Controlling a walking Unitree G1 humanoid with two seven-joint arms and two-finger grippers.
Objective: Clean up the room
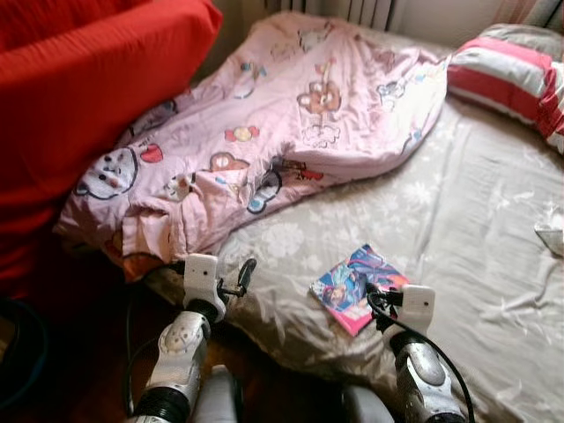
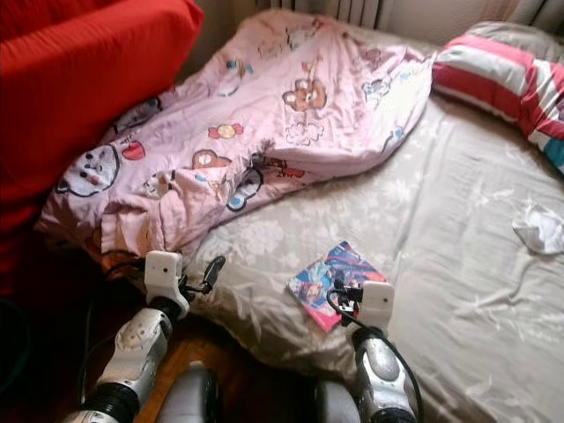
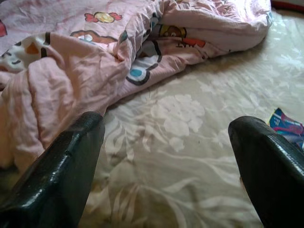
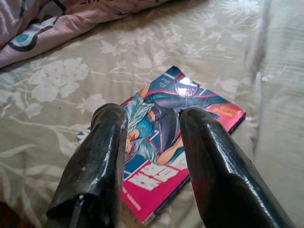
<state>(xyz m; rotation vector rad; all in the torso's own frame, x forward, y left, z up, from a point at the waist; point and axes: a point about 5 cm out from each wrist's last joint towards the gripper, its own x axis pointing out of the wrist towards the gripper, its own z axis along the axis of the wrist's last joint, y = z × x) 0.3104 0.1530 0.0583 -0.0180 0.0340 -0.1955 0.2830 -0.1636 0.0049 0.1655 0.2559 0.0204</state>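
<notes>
A colourful comic book (image 1: 357, 286) lies flat on the beige flowered bedsheet (image 1: 458, 264), near the bed's front edge. My right gripper (image 4: 153, 118) hovers just over the book's near end, open, with the cover showing between its two black fingers and nothing held. My left gripper (image 3: 168, 121) is open wide at the bed's edge, just in front of the rumpled pink cartoon blanket (image 1: 264, 132). A crumpled white cloth (image 2: 539, 227) lies on the sheet at the far right.
A red-and-white striped pillow (image 1: 511, 75) rests at the head of the bed, back right. A big red fabric mass (image 1: 79, 97) stands along the left. Dark wooden floor (image 1: 79, 352) shows below the bed's edge.
</notes>
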